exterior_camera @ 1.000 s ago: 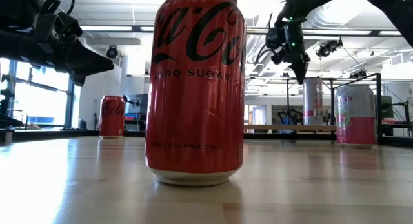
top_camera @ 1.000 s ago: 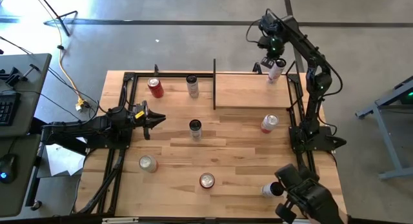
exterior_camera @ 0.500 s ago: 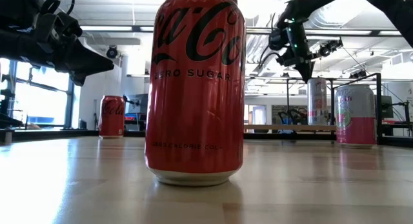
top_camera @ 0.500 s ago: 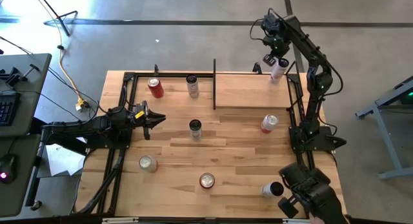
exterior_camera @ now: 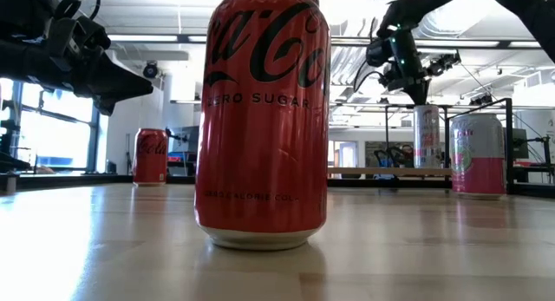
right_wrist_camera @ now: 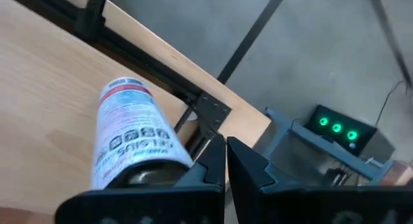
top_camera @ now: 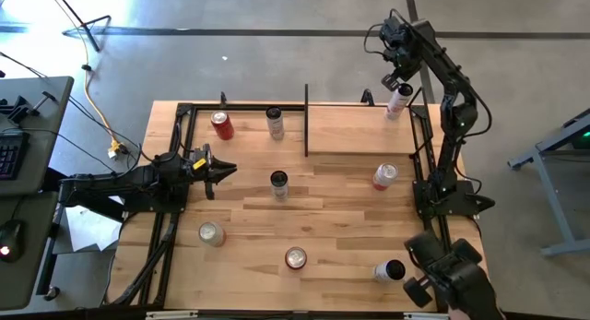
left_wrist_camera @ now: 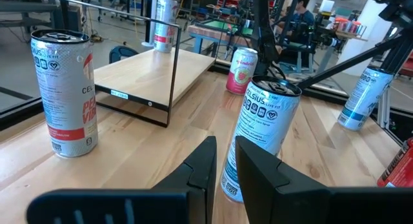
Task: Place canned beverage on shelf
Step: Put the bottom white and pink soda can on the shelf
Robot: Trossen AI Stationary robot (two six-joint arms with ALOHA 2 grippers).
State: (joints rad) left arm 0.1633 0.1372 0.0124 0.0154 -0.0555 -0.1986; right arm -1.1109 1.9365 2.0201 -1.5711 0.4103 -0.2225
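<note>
The white can [top_camera: 396,100] stands upright on the far right corner of the shelf [top_camera: 355,128], long axis vertical, already placed by the look of it. The right hand [top_camera: 402,78] hangs just above and beyond the can's top, fingers pressed together with nothing between them; the right wrist view shows the closed fingers [right_wrist_camera: 222,162] with the can [right_wrist_camera: 132,143] below and to one side, not gripped. The right arm is stretched up and far out over the counter's [top_camera: 313,219] far right edge, elbow high.

Next candidates, my guess: the pink can [top_camera: 384,176] just near of the shelf on the right side is well within the right arm's reach.

The left hand [top_camera: 224,170] waits raised at the left-middle of the counter, pointing right toward the dark can [top_camera: 278,184]. Its fingers [left_wrist_camera: 203,166] sit nearly together, holding nothing; the can [left_wrist_camera: 260,137] is just ahead of them, upright.
</note>
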